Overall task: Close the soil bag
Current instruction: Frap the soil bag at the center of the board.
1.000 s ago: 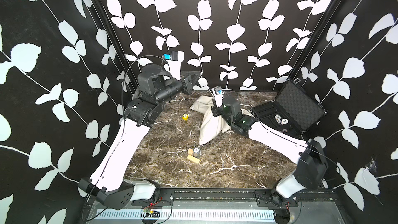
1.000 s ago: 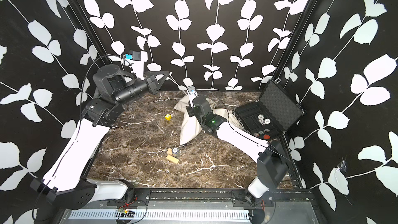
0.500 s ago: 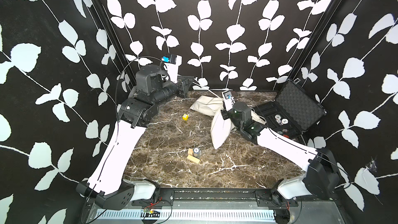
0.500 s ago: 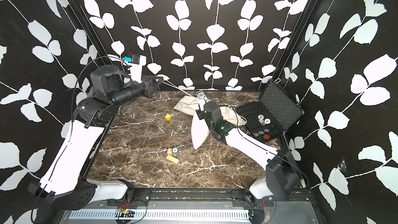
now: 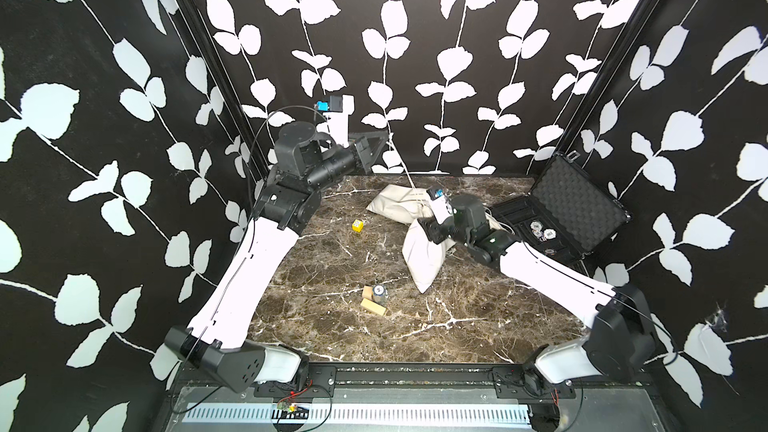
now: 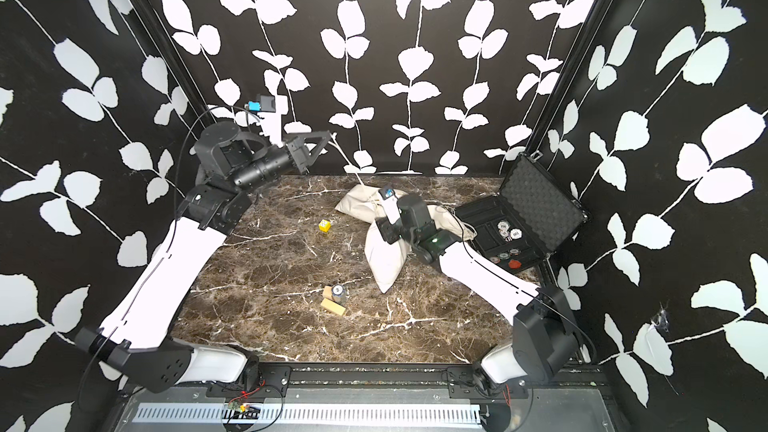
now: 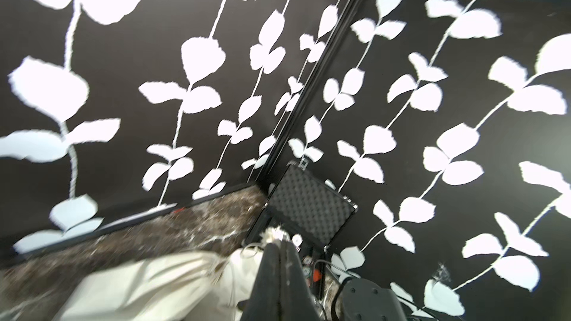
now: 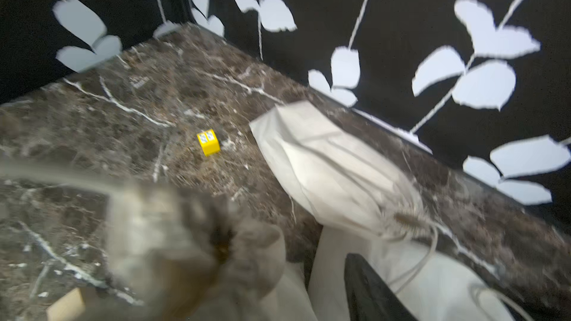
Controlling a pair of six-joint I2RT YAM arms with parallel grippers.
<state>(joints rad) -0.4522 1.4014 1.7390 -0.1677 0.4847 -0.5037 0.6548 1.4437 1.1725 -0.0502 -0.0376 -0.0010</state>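
Bag (image 5: 422,259) is found at frame centre on the table (image 5: 332,326), its cord (image 5: 401,164) gripped taut by the left fingers (image 5: 371,150) at upper left; right fingers (image 5: 428,231) are set at its neck, state not discernible; cord should be drawn steadily, neck pinned.

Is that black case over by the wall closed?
No, the black case has its lid standing open, with poker chips in plain view inside it.
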